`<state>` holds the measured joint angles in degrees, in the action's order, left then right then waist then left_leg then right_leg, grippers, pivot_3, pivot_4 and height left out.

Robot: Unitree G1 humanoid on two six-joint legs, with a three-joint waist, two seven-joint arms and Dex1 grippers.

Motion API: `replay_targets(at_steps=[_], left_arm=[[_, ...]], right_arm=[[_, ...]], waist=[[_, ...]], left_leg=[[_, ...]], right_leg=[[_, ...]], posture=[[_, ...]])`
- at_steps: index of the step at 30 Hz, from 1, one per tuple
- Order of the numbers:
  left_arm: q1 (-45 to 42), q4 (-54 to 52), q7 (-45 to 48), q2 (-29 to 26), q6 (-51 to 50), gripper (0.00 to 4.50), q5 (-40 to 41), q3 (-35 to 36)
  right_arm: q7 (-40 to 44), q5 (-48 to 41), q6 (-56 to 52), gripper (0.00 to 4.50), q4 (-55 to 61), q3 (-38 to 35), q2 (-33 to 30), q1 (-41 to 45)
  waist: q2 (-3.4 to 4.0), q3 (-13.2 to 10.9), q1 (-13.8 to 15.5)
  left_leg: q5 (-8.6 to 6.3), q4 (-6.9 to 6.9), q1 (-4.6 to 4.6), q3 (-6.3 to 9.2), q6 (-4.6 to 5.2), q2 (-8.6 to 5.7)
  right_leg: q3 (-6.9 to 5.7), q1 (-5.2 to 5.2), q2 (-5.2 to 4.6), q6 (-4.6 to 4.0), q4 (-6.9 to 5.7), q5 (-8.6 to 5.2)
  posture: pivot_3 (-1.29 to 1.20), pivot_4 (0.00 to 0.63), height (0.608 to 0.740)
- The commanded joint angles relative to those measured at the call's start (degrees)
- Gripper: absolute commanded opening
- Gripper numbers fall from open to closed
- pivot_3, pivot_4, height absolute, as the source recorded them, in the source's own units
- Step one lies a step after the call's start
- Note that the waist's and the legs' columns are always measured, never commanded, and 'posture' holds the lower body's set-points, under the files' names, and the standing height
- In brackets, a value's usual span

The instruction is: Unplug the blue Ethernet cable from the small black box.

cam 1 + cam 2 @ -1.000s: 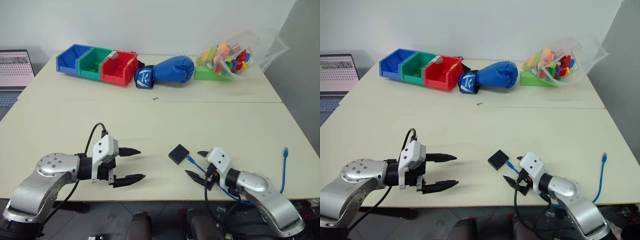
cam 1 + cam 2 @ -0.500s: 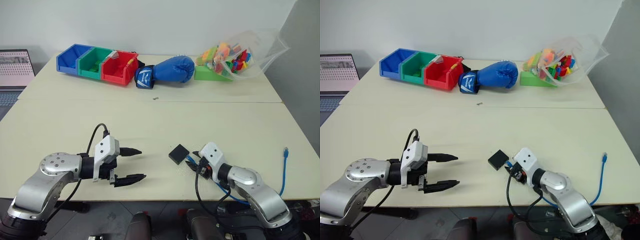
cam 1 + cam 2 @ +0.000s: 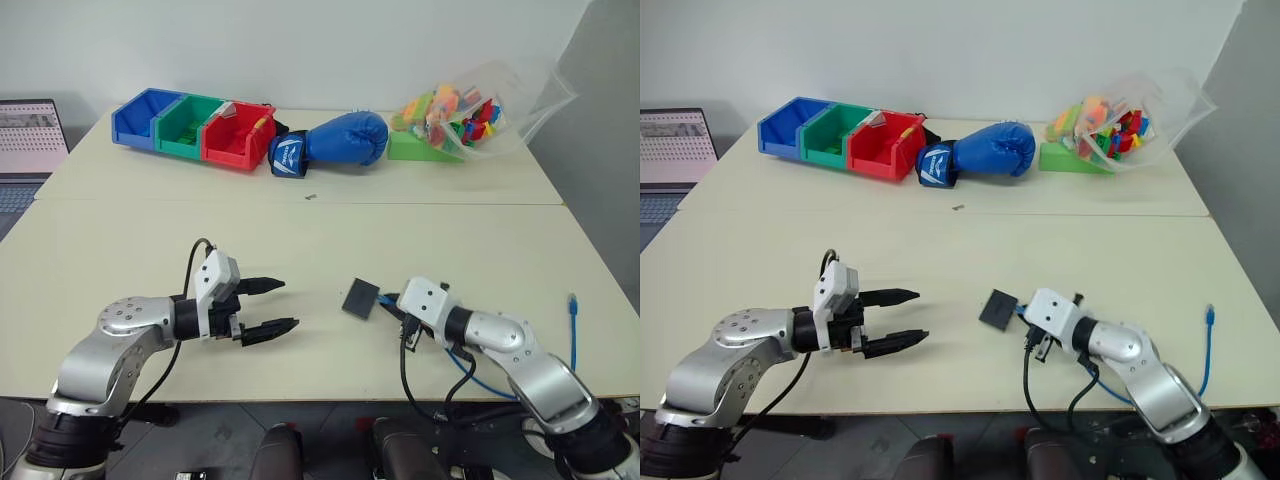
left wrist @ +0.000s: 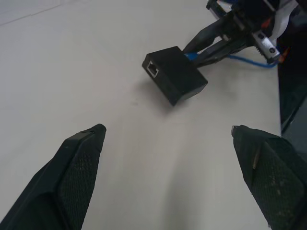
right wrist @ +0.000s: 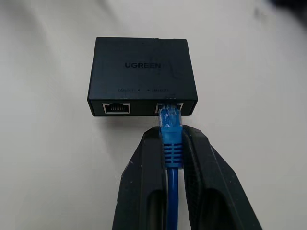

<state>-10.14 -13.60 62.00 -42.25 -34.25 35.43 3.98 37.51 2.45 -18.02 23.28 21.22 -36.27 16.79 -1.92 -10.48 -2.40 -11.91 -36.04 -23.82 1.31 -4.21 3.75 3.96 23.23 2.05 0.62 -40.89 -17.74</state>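
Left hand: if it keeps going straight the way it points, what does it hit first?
Likely the small black box, dead ahead between the open left hand's fingers; bare table lies between. Depth is uncertain.

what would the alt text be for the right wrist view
The right gripper is shut on the blue Ethernet cable just behind its plug, which is still seated in one port of the small black box. The box rests on a pale table, with an empty port beside the cable.

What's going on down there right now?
Right gripper shut on blue cable, still plugged into black box. Left gripper open, apart. Nothing blocking.
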Motion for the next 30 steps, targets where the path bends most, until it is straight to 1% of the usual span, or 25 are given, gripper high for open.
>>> replay_targets(at_steps=[1,4,7,13,18,20,21,23,24,30], left_arm=[[-2.12,-0.21,1.79,0.13,-6.64,4.50,6.53,0.59],[-4.62,1.01,1.25,1.02,-10.00,4.50,8.95,0.59],[-6.54,2.26,-0.03,2.53,-12.49,4.50,10.54,0.84],[-7.13,2.51,-1.45,4.03,-14.53,4.50,11.08,0.55],[-8.00,3.05,-2.13,5.60,-16.67,4.50,13.58,1.66],[-8.21,3.24,-2.35,5.88,-17.12,4.12,14.10,1.92],[-8.31,3.32,-2.00,5.86,-17.59,4.02,14.56,1.86],[-8.52,3.43,-1.66,5.90,-18.14,3.54,15.27,1.74],[-8.61,3.47,-1.55,5.89,-18.35,3.42,15.59,1.68],[-9.06,3.95,-1.94,6.22,-19.11,2.30,16.43,1.66]], right_arm=[[2.75,5.94,14.98,0.17,-3.27,2.41,-1.75,5.46],[4.03,7.74,23.48,0.17,-6.57,3.68,-0.86,9.76],[5.06,8.28,28.99,0.17,-8.76,3.99,0.19,12.20],[6.18,8.38,33.43,0.17,-10.99,3.12,1.62,13.98],[6.61,8.20,34.79,0.17,-11.87,2.55,2.58,14.68],[6.68,8.27,35.08,0.17,-12.02,2.38,2.85,14.76],[6.68,8.27,35.17,0.17,-12.08,2.27,3.05,14.84],[6.54,8.34,35.47,0.17,-12.16,2.08,3.32,15.00],[6.51,8.37,35.53,0.17,-12.18,2.01,3.42,15.06],[6.17,8.78,36.28,0.17,-12.59,1.44,3.75,15.03]], waist=[[0.00,0.00,-0.01],[0.00,0.00,0.00],[-0.01,0.00,0.06],[0.00,0.00,0.21],[0.00,0.00,0.23],[0.00,0.00,0.22],[0.00,0.00,0.23],[0.00,0.00,0.23],[0.00,0.00,0.22],[0.00,0.00,0.24]], left_leg=[[0.00,0.00,0.00,0.01,0.00,0.00],[0.00,-0.01,-0.01,0.01,0.00,-0.01],[0.00,-0.02,0.00,0.02,0.00,-0.01],[0.00,-0.03,-0.01,0.03,0.00,-0.02],[0.01,-0.04,-0.01,0.05,-0.01,-0.02],[0.01,-0.04,0.00,0.04,-0.01,-0.02],[0.01,-0.04,0.00,0.04,-0.01,-0.02],[0.01,-0.04,0.00,0.06,-0.01,-0.02],[0.01,-0.04,0.00,0.05,-0.01,-0.02],[0.01,-0.04,-0.01,0.05,-0.01,-0.02]], right_leg=[[0.00,0.00,0.00,0.00,0.00,0.00],[-0.03,-0.01,0.00,-0.01,0.00,0.00],[-0.03,-0.04,0.00,-0.01,0.00,0.00],[-0.02,-0.04,-0.02,-0.16,-0.01,0.09],[-0.01,-0.04,-0.02,-0.16,-0.05,0.09],[-0.01,-0.04,-0.03,-0.16,-0.06,0.09],[-0.01,-0.04,-0.03,-0.16,-0.06,0.09],[0.00,-0.04,-0.03,-0.17,-0.06,0.10],[0.00,-0.04,-0.03,-0.17,-0.06,0.10],[0.00,-0.04,-0.03,-0.17,-0.06,0.09]], posture=[[0.00,0.150,0.740],[0.00,0.150,0.740],[0.00,0.150,0.740],[0.00,0.150,0.740],[0.00,0.150,0.740],[0.00,0.150,0.740],[0.00,0.150,0.740],[0.00,0.150,0.740],[0.00,0.150,0.740],[0.00,0.150,0.740]])
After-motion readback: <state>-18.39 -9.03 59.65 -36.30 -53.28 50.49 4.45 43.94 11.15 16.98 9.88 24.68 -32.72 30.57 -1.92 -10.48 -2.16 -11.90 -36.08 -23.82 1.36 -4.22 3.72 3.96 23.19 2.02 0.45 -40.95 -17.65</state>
